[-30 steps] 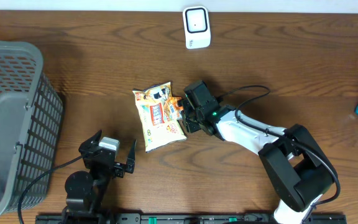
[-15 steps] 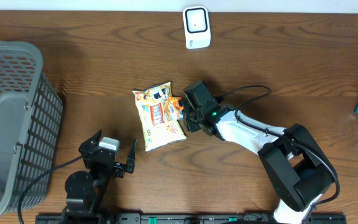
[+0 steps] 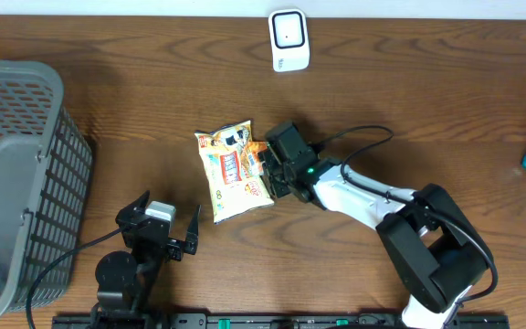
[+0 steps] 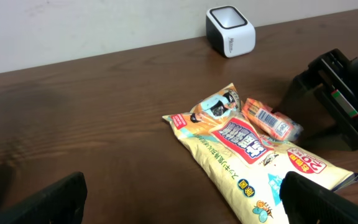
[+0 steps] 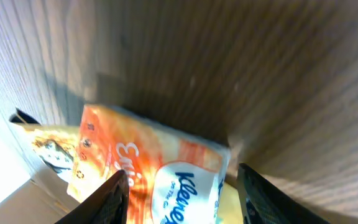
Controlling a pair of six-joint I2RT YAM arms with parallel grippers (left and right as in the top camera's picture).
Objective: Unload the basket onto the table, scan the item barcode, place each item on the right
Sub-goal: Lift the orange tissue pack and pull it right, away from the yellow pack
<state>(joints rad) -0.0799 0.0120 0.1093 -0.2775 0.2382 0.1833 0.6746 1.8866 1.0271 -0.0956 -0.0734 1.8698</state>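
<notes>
Two fingers of your right end effector straddle the orange tissue pack; whether they pinch it yet cannot be told. Likely soft, light and slick-wrapped, it wants a hold across its narrow sides. It leans on the snack bag on the counter, well short of the scanner. Since a second ago, the arm has edged closer. Your left end effector sits spread.

Left arm is sitting folded at the near table edge, with the left gripper standing wide open and pointing forward. Right arm is stretching out toward the centre, wrist low, with the right gripper holding its fingers parted.
</notes>
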